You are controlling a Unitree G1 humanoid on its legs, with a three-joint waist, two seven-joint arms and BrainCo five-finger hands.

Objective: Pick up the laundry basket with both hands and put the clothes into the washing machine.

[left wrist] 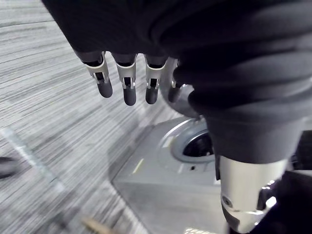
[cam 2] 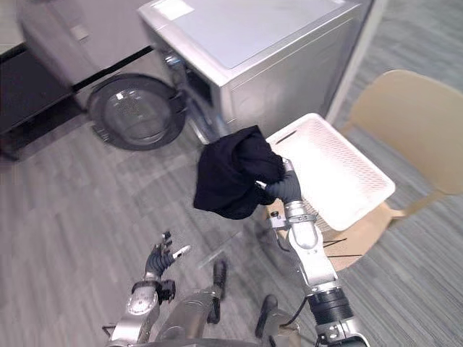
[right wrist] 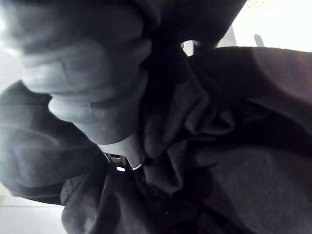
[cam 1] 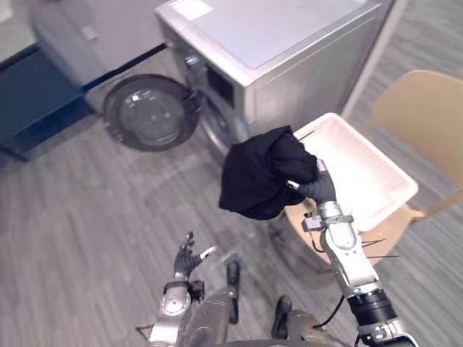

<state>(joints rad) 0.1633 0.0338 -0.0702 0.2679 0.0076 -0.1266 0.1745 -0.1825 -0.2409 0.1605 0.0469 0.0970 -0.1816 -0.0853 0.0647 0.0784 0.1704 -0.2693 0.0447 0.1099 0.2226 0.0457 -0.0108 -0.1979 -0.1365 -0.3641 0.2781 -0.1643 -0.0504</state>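
A black garment [cam 1: 260, 173] hangs bunched in the air from my right hand [cam 1: 318, 189], which is shut on it; in the right wrist view the dark cloth [right wrist: 219, 146] wraps around the hand. It hangs beside the near left corner of the white laundry basket [cam 1: 369, 173], which rests on a wooden chair [cam 1: 427, 116]. The silver washing machine [cam 1: 289, 58] stands just beyond, its round door [cam 1: 148, 112] swung open to the left and the drum opening [cam 1: 224, 123] facing me. My left hand [cam 1: 187, 259] is held low over the floor, fingers [left wrist: 129, 83] relaxed and holding nothing.
A dark low cabinet [cam 1: 32, 101] stands at the far left beside the open door. Grey plank floor [cam 1: 87, 217] stretches between me and the machine. The chair's backrest rises at the right, behind the basket.
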